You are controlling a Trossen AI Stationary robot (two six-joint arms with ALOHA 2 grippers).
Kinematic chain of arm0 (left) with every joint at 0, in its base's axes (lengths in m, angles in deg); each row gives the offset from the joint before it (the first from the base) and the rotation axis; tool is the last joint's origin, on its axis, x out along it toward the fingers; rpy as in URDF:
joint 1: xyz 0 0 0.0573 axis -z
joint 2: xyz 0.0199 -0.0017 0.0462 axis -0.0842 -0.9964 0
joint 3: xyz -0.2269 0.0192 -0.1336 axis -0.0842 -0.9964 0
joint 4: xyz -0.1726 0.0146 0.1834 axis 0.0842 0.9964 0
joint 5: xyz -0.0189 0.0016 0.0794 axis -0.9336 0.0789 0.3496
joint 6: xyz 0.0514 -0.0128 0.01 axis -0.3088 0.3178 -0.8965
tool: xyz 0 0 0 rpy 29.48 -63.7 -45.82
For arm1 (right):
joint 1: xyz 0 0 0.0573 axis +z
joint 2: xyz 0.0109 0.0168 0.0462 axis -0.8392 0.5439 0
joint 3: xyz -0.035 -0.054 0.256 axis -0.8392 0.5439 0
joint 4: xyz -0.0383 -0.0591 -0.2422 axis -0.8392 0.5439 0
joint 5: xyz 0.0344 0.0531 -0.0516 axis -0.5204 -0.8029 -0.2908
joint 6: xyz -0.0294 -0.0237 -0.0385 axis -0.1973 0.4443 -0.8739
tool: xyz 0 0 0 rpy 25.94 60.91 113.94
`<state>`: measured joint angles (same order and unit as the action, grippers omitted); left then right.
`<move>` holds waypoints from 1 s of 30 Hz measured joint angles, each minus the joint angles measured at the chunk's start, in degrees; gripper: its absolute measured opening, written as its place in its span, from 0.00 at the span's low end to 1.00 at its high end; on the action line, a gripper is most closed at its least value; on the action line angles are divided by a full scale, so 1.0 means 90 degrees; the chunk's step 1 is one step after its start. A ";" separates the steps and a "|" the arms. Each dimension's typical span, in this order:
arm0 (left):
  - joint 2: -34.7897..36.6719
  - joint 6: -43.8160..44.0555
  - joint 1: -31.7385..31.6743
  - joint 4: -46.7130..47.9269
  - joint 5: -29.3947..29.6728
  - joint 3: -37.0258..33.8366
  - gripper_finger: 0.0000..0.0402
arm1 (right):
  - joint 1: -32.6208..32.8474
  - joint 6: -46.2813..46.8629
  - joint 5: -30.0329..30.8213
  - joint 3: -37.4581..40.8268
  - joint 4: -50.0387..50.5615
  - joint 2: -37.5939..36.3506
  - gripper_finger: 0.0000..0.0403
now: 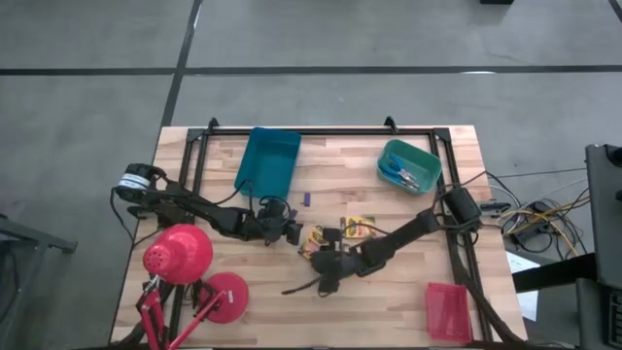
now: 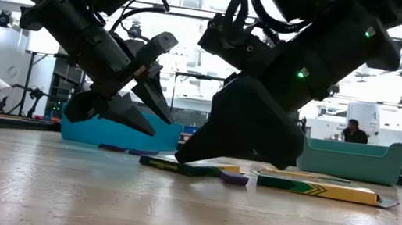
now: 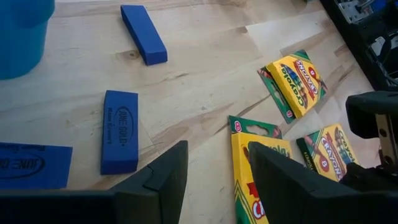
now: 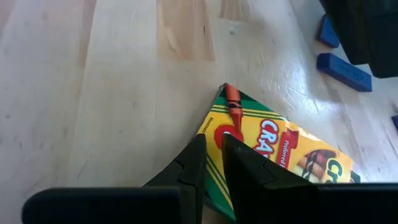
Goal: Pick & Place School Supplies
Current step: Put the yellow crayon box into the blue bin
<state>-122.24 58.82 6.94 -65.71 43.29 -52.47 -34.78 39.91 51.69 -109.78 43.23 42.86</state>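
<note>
Broadly, finds the wooden table (image 1: 389,292) laid out with its receptacles along the edges: blue tray (image 1: 267,160) and teal tray (image 1: 408,165) at the far side, red tray (image 1: 447,311) at the near right corner, probably to leave the middle free for sorting. Notes blue-handled scissors (image 1: 400,175) already lying in the teal tray. Ignores the red desk lamp (image 1: 180,255) at the near left, which is no part of the job.

Sees both arms meeting mid-table over three yellow crayon boxes (image 3: 298,81), flat on the wood and close together.

Places the right gripper (image 4: 211,140) slanted down with its tips on the corner of the nearest crayon box (image 4: 280,149), fingers drawn nearly together with a thin slit between; cannot tell whether the box is pinched or merely touched. Reads the low angle as a bid to get at a thin, flat edge.

Finds the left gripper (image 3: 217,155) just beside, clear of the table, fingers apart and holding nothing, seemingly waiting.

Spots small blue-purple blocks (image 3: 119,130) loose on the wood near the blue tray.
</note>
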 joint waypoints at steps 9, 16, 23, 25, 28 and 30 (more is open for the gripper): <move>0.0000 -0.0002 0.0000 -0.0006 0.0000 0.0000 0.44 | -0.0010 -0.0097 0.0158 -0.0006 -0.0286 -0.0001 0.13; 0.0000 -0.0022 0.0000 -0.0005 0.0000 0.0000 0.44 | -0.0030 -0.0639 0.0260 -0.0010 -0.1279 -0.0188 0.13; 0.0000 -0.0091 0.0000 0.0022 0.0000 0.0000 0.44 | -0.0015 -0.0724 0.0267 0.0261 -0.1378 -0.0826 0.13; 0.0000 -0.0101 -0.0005 0.0022 0.0000 0.0000 0.44 | -0.0015 -0.0745 0.0266 0.0608 -0.1664 -0.1132 0.13; 0.0000 -0.0109 -0.0005 0.0023 0.0000 0.0000 0.44 | -0.0015 -0.0883 0.0264 0.1339 -0.2628 -0.1590 0.13; 0.0000 -0.0109 -0.0005 0.0017 0.0000 0.0000 0.44 | -0.0015 -0.0941 0.0272 0.1910 -0.3398 -0.1847 0.13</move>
<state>-122.24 57.84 6.89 -65.55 43.29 -52.47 -34.92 31.44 54.14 -92.58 12.65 26.24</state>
